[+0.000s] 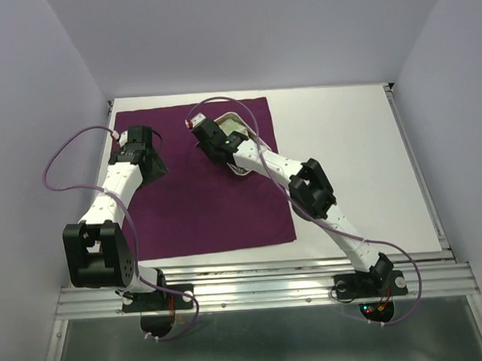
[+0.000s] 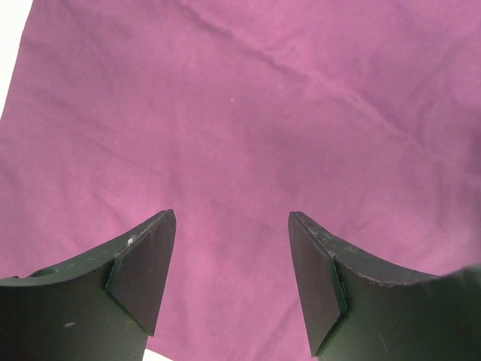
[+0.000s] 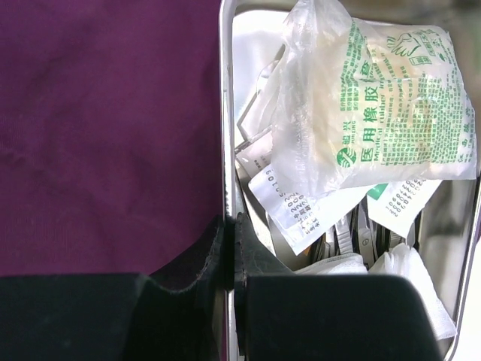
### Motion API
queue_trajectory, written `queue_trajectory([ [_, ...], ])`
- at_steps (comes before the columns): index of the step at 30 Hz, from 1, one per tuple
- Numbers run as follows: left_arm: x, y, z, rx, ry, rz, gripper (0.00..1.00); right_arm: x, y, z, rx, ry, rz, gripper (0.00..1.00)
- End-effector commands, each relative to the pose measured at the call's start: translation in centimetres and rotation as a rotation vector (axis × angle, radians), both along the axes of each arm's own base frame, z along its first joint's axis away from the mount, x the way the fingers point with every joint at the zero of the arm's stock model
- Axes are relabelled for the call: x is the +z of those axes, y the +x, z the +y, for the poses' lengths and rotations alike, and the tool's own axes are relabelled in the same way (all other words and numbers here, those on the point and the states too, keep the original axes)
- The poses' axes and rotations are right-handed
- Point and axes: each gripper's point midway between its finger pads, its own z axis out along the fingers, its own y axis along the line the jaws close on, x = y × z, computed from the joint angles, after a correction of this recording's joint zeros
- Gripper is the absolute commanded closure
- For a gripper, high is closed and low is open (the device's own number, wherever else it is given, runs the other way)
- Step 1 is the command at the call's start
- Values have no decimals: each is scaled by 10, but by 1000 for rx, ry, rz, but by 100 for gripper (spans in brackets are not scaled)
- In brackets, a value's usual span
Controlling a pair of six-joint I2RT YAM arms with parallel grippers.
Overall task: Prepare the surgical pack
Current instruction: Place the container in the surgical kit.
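A deep-purple drape (image 1: 201,182) lies flat on the white table. A shiny steel tray (image 1: 232,126) sits on its far right part. In the right wrist view the tray (image 3: 225,113) holds a glove packet with green print (image 3: 368,113), small white packets (image 3: 316,207), steel instruments (image 3: 353,233) and white gauze (image 3: 409,271). My right gripper (image 1: 208,138) (image 3: 231,229) is shut on the tray's left wall, one finger inside, one outside. My left gripper (image 1: 139,147) (image 2: 233,256) is open and empty, just above bare drape (image 2: 240,113) at the left.
Bare white table (image 1: 345,159) lies right of the drape. A metal rail (image 1: 262,280) runs along the near edge. White walls close in the left, back and right. A strip of table (image 2: 11,45) shows at the drape's left edge.
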Motion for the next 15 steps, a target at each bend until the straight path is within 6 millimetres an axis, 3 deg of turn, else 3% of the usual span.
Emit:
queue_trajectory([
  [1,1,-7,5,-9,-4,-3,27,49,13,23,24,68,-130,99],
  [8,-3,-8,7,-6,-10,7,27,51,1,54,88,105,-154,99],
  [11,-4,-8,7,-4,-14,7,27,53,4,59,87,128,-168,97],
  [15,-6,-9,4,-8,-28,8,27,57,8,68,88,174,-184,89],
])
